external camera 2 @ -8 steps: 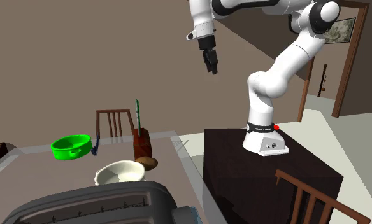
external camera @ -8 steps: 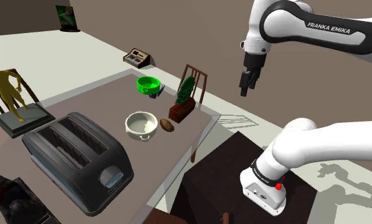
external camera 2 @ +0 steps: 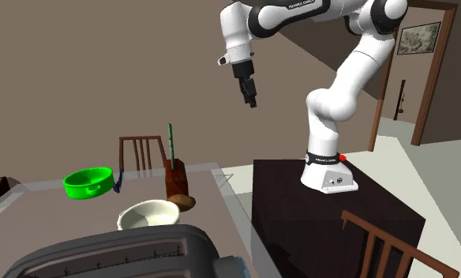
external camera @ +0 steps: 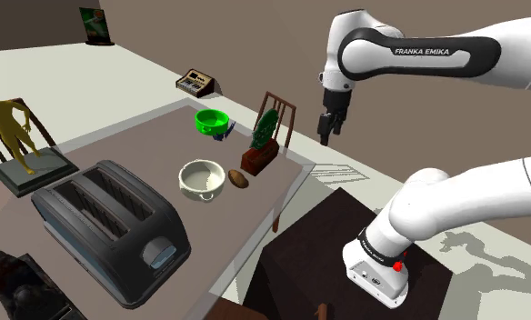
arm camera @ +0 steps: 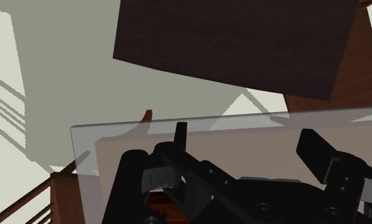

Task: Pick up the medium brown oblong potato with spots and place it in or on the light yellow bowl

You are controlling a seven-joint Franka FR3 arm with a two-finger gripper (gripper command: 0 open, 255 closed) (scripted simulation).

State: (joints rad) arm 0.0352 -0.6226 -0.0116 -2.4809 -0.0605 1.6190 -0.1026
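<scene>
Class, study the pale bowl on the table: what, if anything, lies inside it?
Nothing shows inside the pale cream round bowl. The brown spotted oblong potato lies beside it on the glass-topped table. The bowl's near rim hides a strip of its inner wall.

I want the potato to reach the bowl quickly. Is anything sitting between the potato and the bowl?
Nothing visible does. The spotted potato lies right beside the pale bowl. The brown box with a green plant stands on the potato's other side, not between them.
</scene>
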